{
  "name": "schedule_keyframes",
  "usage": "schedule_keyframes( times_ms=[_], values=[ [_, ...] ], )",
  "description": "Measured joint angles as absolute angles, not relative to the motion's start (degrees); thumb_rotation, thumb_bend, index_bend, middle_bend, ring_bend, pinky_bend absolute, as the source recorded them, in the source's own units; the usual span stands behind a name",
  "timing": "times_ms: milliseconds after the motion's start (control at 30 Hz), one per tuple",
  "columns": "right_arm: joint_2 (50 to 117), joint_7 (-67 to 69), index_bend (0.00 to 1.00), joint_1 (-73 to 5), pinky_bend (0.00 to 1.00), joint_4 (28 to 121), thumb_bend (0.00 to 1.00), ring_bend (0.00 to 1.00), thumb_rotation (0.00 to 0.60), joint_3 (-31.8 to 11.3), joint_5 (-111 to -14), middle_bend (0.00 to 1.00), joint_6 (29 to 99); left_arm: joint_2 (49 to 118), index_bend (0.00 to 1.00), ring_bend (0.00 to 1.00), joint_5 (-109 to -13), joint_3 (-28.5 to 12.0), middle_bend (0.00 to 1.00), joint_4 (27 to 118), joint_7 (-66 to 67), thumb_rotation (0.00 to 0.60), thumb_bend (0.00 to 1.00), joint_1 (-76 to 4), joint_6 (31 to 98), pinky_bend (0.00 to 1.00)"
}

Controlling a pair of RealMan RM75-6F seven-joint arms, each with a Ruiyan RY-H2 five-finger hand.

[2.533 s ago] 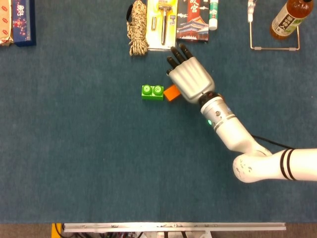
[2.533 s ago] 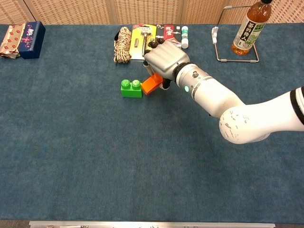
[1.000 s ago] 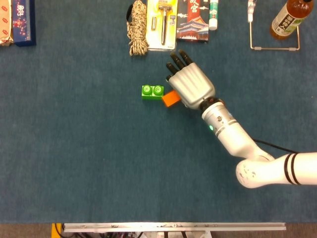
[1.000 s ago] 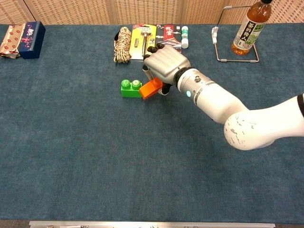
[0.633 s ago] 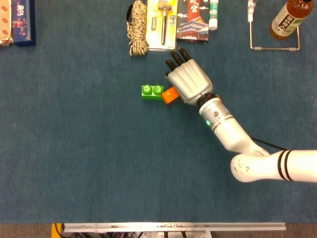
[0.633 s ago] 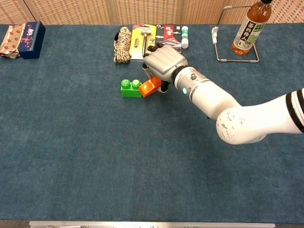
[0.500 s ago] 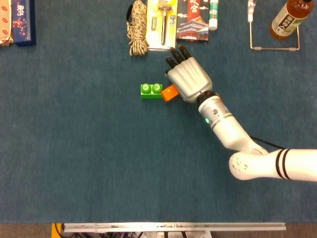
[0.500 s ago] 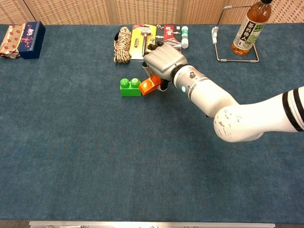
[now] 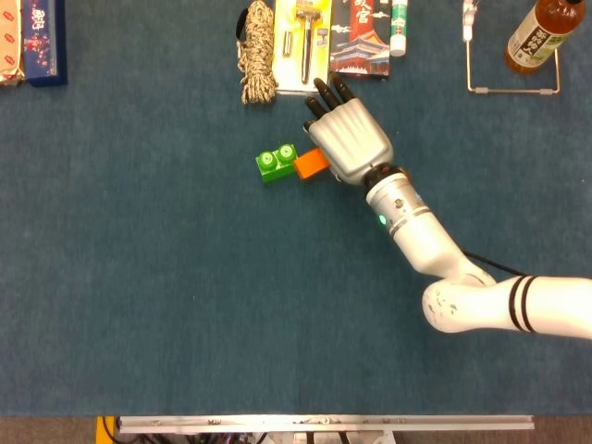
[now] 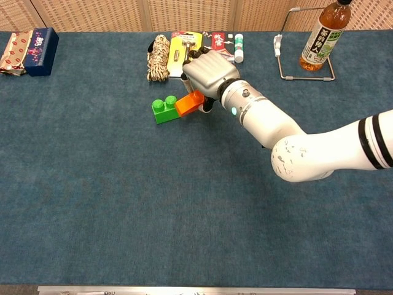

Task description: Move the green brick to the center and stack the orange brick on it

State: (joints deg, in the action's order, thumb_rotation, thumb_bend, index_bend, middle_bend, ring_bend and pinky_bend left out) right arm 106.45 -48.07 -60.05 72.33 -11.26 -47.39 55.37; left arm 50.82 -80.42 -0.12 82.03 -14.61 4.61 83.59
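Observation:
A green brick point(image 9: 275, 163) point(image 10: 163, 110) with two studs lies on the blue cloth, turned slightly askew. An orange brick point(image 9: 312, 164) point(image 10: 188, 103) is held in my right hand point(image 9: 346, 141) point(image 10: 210, 72), pinched under the palm, and its left end touches the green brick's right end. The hand's back faces up, and its dark fingertips point(image 9: 324, 92) point toward the far row of items. How the fingers grip underneath is hidden. My left hand shows in neither view.
Along the far edge lie a rope coil point(image 9: 256, 44), a razor pack point(image 9: 305, 42), a printed packet point(image 9: 361, 37), a small tube point(image 9: 399, 28), a wire stand point(image 9: 511, 65) and a tea bottle point(image 9: 539, 32). Two boxes point(image 9: 32, 42) sit far left.
My right hand moved left and slightly away with the orange brick, pushing the green brick's right end; the green brick slid left and rotated a little.

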Motion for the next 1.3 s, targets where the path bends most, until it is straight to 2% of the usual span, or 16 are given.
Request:
schedule_keyframes(
  times_ms=[500,933,1300],
  values=[
    [97.29,-50.79,0.61,-56.78,0.07,90.74,0.26,0.04,0.600,-9.78,-51.76,0.23,62.39,50.99,0.27,0.10,-80.54,-0.07,0.17,82.56,-13.40,0.600,0.29,4.43,83.34,0.15],
    [97.76,-55.58,0.61,-61.95,0.07,88.81,0.26,0.04,0.600,-14.50,-44.50,0.23,59.84,51.07,0.27,0.10,-80.58,0.06,0.17,82.32,-13.65,0.600,0.29,4.59,83.37,0.15],
    [98.54,-55.81,0.61,-66.25,0.07,85.35,0.26,0.04,0.600,-16.48,-38.47,0.23,55.79,51.25,0.27,0.10,-80.85,0.14,0.17,82.22,-13.54,0.600,0.29,4.63,83.53,0.15]
  ],
)
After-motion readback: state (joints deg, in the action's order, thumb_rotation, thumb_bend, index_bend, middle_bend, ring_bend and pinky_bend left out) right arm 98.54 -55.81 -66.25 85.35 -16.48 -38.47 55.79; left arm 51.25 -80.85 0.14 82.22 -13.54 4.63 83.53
